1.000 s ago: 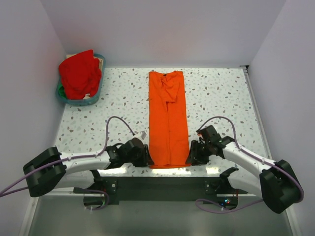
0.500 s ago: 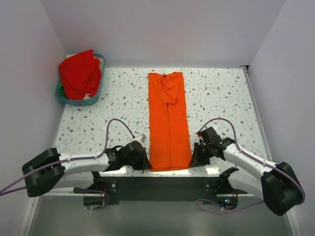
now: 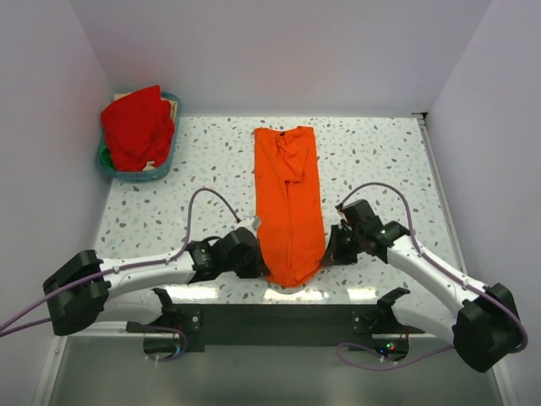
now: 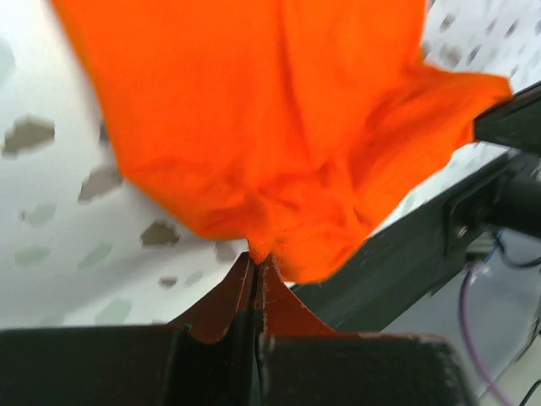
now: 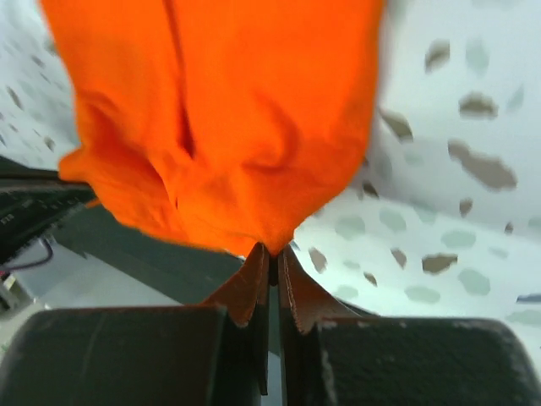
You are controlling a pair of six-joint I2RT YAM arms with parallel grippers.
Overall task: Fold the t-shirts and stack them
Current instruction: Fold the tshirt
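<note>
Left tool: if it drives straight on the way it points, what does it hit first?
The orange t-shirt: the left tool is shut on its hem, and bunched cloth fills the line ahead. Beyond it, depth is unclear.

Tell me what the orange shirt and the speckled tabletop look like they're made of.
The orange t-shirt looks like soft, matte cloth, probably cotton knit: it creases and bunches where pinched. The white speckled tabletop looks like smooth terrazzo-patterned stone or laminate, judging by its grey flecks.
</note>
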